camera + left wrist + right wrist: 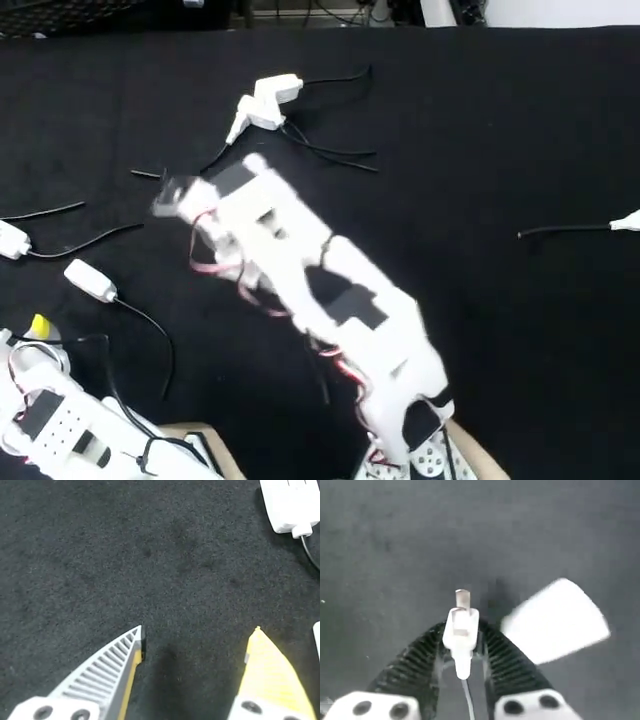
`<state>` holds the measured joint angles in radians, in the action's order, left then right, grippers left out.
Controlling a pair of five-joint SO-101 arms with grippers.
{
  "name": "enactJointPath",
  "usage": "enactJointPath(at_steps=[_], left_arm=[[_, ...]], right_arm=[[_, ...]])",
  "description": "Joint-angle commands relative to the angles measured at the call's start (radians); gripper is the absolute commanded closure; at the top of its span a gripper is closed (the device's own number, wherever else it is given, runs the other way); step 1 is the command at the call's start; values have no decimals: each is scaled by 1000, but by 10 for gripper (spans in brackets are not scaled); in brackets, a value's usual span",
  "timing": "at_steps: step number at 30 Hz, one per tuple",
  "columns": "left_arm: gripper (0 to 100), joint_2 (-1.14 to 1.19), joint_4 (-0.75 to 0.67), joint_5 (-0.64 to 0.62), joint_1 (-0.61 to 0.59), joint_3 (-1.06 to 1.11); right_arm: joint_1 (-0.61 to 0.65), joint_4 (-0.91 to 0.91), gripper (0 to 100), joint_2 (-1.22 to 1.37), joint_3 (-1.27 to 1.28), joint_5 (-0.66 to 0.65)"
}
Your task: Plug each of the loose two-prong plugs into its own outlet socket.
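Nearest on the black worktop [520, 130], two tools: one empty, one holding a plug.

Low over bare cloth, the left tool [198, 628] has its fingers spread apart with nothing between them. Just beyond it lies a white corded block [90, 280], too small to tell whether it is a plug or a socket. Farther out, the right tool [463, 627] is clamped on a white two-prong plug [461, 642], prongs pointing away from the wrist and one prong hidden behind the other. Beside it is a smeared white block [555, 622] that is hard to identify. Beyond, a joined white pair [265, 100] trails black cords [330, 150]. A white piece [10, 240] is cut off at one side edge, and another white piece [627, 221] at the opposite edge.
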<state>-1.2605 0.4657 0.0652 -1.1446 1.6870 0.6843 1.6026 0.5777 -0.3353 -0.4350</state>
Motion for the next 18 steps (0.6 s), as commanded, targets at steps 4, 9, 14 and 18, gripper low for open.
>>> enactJointPath(at_steps=[4,9,14,18], left_arm=[[671,-9,8,-2,1,16],[671,-9,74,6,-1,16],[671,-9,75,6,18,13],[671,-11,61,0,128,1]], right_arm=[[-158,163,985,-110,-234,141],[-242,163,985,-108,-229,226],[-265,160,986,-114,-225,261],[-196,161,986,-197,-186,253]])
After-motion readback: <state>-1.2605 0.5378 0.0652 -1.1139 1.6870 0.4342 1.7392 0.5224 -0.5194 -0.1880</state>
